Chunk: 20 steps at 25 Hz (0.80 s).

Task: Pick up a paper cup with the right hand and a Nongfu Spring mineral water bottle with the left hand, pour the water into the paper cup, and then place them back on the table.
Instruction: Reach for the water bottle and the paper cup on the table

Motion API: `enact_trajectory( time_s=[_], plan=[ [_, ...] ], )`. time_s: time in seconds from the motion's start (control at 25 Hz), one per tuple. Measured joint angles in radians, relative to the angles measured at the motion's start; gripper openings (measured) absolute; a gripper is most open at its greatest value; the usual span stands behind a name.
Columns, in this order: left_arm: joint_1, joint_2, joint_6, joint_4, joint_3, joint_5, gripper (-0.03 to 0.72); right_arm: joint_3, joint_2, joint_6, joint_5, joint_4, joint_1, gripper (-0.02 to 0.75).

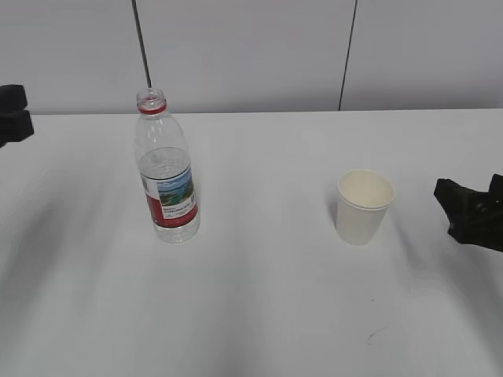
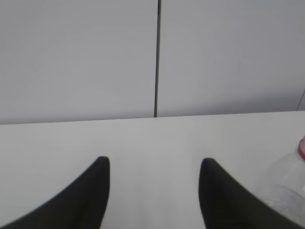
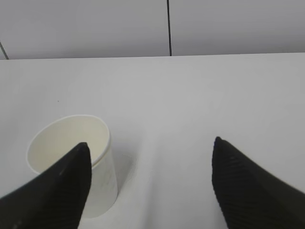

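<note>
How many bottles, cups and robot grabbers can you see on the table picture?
Bottles: 1, the water bottle
Cups: 1, the paper cup
Robot grabbers: 2, the left hand and the right hand, both open and holding nothing
Total: 4

The right hand [image 3: 150, 145] hung low over the table [image 3: 190, 95], jaws spread wide and empty. The paper cup [image 3: 71, 152] stood upright, half behind the left-side finger [image 3: 57, 191].

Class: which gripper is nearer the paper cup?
Right. The right gripper sits just beside the paper cup; the left gripper is far off, beyond the bottle.
</note>
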Motion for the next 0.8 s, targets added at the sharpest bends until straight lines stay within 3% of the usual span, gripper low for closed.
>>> enact_trajectory(
  time_s=[0.12,0.24,0.44,0.6,0.8],
  plan=[
    [-0.046,0.053,-0.083,0.015,-0.002,-0.047,0.360,0.000,0.037,0.000,-0.027,0.000,0.000,0.582],
    [-0.080,0.089,-0.184,0.097,-0.001,-0.053,0.354,-0.001,0.074,0.000,-0.064,0.000,0.000,0.582],
    [-0.115,0.145,-0.355,0.289,0.058,-0.077,0.351,-0.004,0.146,0.000,-0.187,-0.040,-0.002,0.582],
    [-0.121,0.159,-0.519,0.488,0.139,-0.198,0.351,0.002,0.206,0.000,-0.216,-0.079,-0.002,0.582],
    [-0.121,0.161,-0.562,0.624,0.199,-0.286,0.351,0.043,0.249,0.000,-0.220,-0.085,-0.002,0.582]
  ],
)
